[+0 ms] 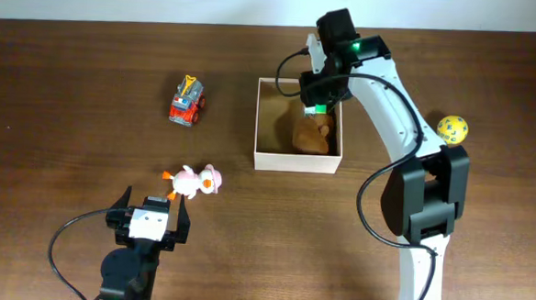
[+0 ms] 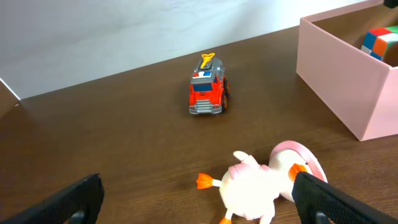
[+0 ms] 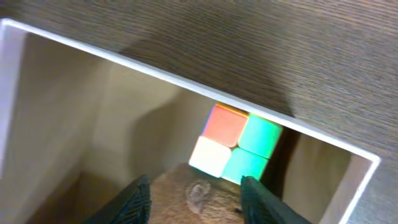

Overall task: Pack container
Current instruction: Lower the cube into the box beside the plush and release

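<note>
- The small square white-walled box with a tan cardboard inside [image 1: 295, 161] sits upper centre in the overhead view, on the dark wooden table [image 1: 70, 66].
- Inside it I see a multicoloured puzzle cube [image 3: 236, 143] against a wall, with a brown fuzzy toy [image 1: 313, 136] beside it.
- My right gripper [image 3: 196, 196] hangs inside the box, fingers partly apart above the brown fuzzy toy.
- My left gripper [image 2: 205, 199], lower left overhead, is spread wide and empty, just beside a pink-and-white duck toy [image 1: 193, 180].
- A red toy fire truck [image 1: 187, 101] stands left of the box.
</note>
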